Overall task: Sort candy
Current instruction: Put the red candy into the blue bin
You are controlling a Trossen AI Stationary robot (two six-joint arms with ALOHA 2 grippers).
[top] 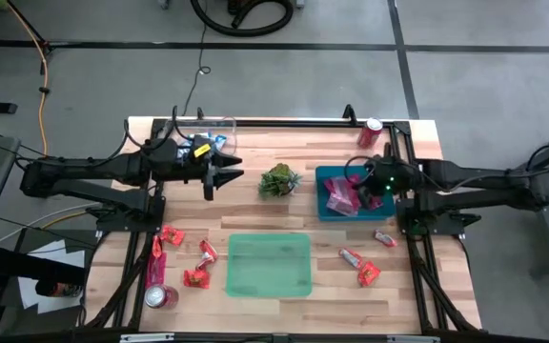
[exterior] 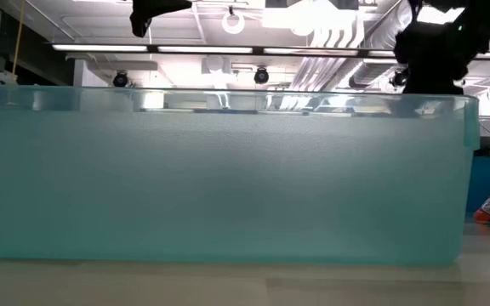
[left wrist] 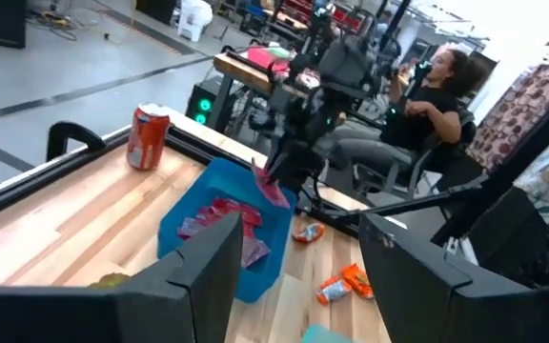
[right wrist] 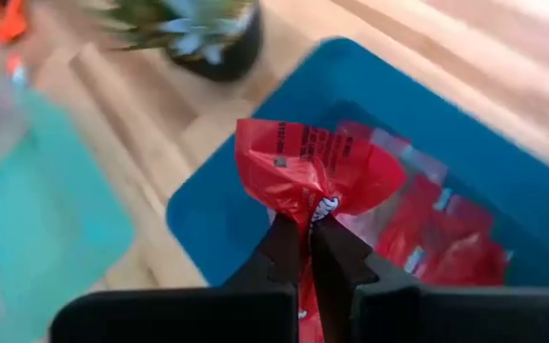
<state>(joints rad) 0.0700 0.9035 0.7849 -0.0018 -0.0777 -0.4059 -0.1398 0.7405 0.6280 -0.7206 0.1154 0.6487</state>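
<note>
holding pink candy (right wrist: 315, 174) over blue tray (right wrist: 208, 214)

Between my two arms the small green plant (top: 279, 180) stands mid-table, blocking a straight pass across. Bare table (top: 255, 214) lies between the plant and the green tray (top: 269, 265). Left of the tray, scattered candy (top: 198, 277) and a soda can (top: 157, 296) crowd the front corner. At the right, the blue bin (top: 333, 174) sits under my right gripper (right wrist: 310, 221), another can (top: 370, 131) behind it.
</note>
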